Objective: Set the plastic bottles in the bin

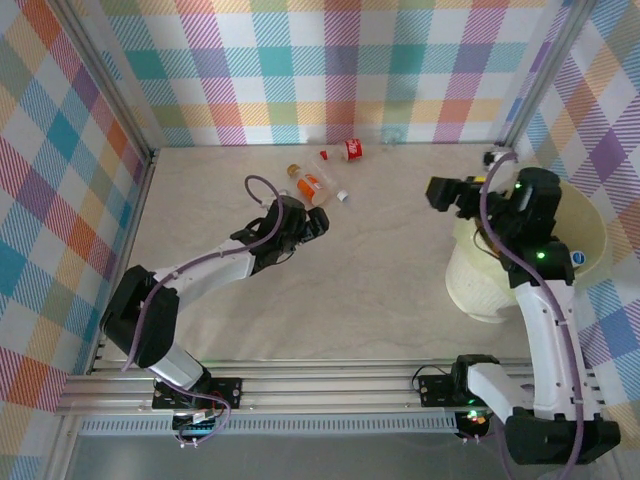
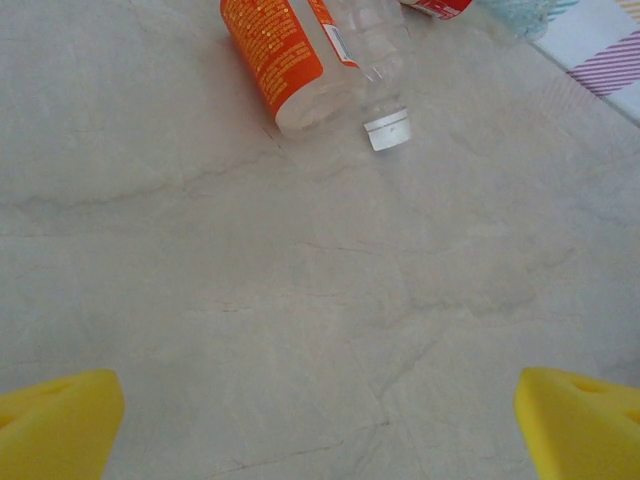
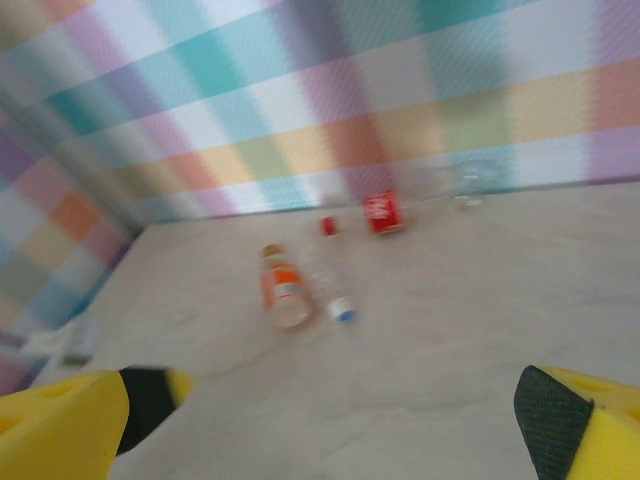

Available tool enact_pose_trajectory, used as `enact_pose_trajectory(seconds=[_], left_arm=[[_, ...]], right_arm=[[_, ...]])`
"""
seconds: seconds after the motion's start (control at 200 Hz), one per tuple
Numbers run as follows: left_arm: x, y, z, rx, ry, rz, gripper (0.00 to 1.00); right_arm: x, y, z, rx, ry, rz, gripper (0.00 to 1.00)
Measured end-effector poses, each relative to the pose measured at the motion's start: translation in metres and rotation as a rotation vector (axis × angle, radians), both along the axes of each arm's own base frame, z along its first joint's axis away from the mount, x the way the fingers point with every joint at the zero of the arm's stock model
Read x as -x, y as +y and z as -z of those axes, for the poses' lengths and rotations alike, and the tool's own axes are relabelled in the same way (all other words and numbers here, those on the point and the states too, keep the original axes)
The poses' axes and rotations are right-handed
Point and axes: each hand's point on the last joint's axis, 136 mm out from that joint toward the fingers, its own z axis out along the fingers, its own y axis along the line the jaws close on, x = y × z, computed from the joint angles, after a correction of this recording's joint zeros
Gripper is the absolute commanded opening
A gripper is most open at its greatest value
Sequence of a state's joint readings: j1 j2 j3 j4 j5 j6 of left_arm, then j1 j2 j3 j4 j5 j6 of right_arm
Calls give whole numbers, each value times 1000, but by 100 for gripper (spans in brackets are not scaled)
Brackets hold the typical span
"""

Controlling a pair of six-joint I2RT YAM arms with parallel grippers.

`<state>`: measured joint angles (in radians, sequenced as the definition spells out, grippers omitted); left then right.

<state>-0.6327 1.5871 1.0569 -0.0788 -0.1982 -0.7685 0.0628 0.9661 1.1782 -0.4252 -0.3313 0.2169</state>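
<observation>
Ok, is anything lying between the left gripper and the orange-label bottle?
Nothing visible. Bare table runs from the open left gripper up to the orange-label bottle. A clear bottle with a white cap lies close beside it, so a wide grasp could catch both.

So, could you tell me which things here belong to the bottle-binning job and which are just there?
Job: orange-label bottle, clear bottle, red-label bottle, bin.
Not the job: plaid walls, table, aluminium rail.
</observation>
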Motion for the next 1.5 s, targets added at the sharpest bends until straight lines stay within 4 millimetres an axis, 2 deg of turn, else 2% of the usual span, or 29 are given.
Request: enact_pose_trajectory(seconds=[0.09, 0.2, 0.345, 0.47, 0.595, 0.7, 0.91, 1.205, 1.325, 1.5], left_arm=[[-13, -2, 0, 6, 3, -11, 100], [-40, -1, 0, 18, 4, -37, 100], [-76, 3, 9, 32, 19, -62, 98], [-106, 6, 21, 37, 40, -77, 96], [-132, 9, 32, 41, 55, -78, 94], [-146, 7, 46, 47, 83, -65, 93], [-159, -3, 69, 27, 130, -31, 93], [-174, -11, 102, -1, 182, -23, 88], [-179, -15, 95, 12, 175, -18, 83], [-182, -16, 101, 12, 183, -20, 80]], right_arm=[[9, 35, -1, 8, -26, -119, 100], [21, 71, -6, 10, -73, -247, 100], [25, 102, 1, -10, -96, -340, 100], [16, 118, 26, -46, -32, -351, 100], [7, 124, 56, -92, 75, -315, 100], [7, 126, 68, -125, 125, -298, 100], [8, 130, 68, -148, 139, -285, 100], [5, 124, 66, -147, 136, -239, 100], [6, 120, 64, -142, 129, -221, 100], [6, 116, 68, -132, 139, -199, 100]])
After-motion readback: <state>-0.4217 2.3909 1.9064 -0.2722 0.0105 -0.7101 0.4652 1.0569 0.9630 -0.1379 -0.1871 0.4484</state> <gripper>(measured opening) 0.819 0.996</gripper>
